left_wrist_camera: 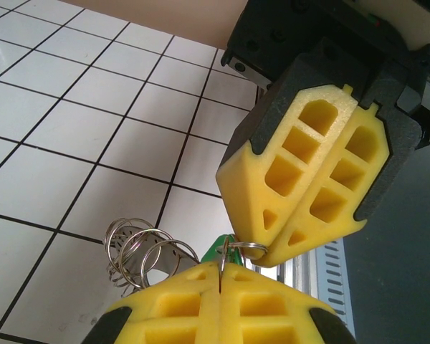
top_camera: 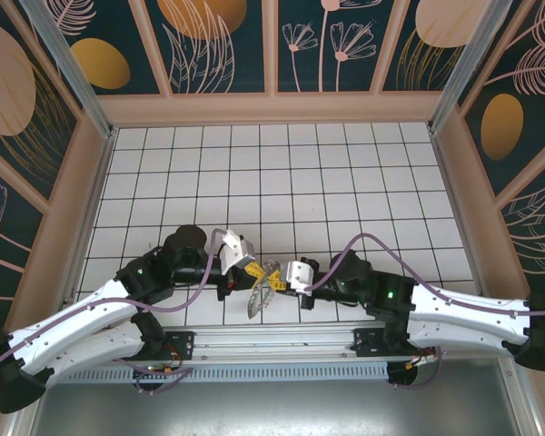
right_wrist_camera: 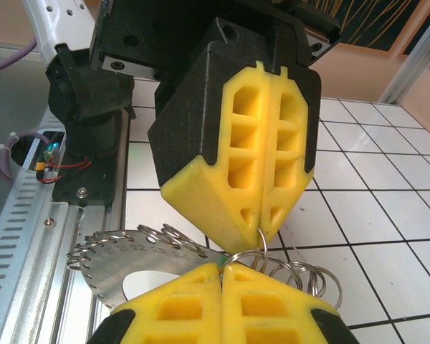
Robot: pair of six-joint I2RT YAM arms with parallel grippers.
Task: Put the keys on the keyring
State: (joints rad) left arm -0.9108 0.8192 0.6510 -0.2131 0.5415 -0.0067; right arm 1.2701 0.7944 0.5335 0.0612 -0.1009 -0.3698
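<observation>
Both grippers meet tip to tip well above the tiled floor near its front edge. My left gripper (top_camera: pixel 253 271) (left_wrist_camera: pixel 221 271) is shut on a thin upright split ring (left_wrist_camera: pixel 222 252). My right gripper (top_camera: pixel 288 278) (right_wrist_camera: pixel 222 266) is shut on a small flat ring (left_wrist_camera: pixel 252 249) linked through it. A green-headed key (left_wrist_camera: pixel 216 249) peeks out right behind the two rings. The keyring (top_camera: pixel 257 302) (right_wrist_camera: pixel 122 261) is a curved grey metal plate with numbered holes and several loose rings (left_wrist_camera: pixel 140 251); it hangs below the fingers. It hangs from the rings between the fingers.
An aluminium rail (top_camera: pixel 272 341) (right_wrist_camera: pixel 29 215) runs along the near edge under the arms. The white tiled floor (top_camera: pixel 282 173) stretches back to dark patterned walls (top_camera: pixel 272 109) on three sides. A purple cable (top_camera: pixel 391 245) loops over the right arm.
</observation>
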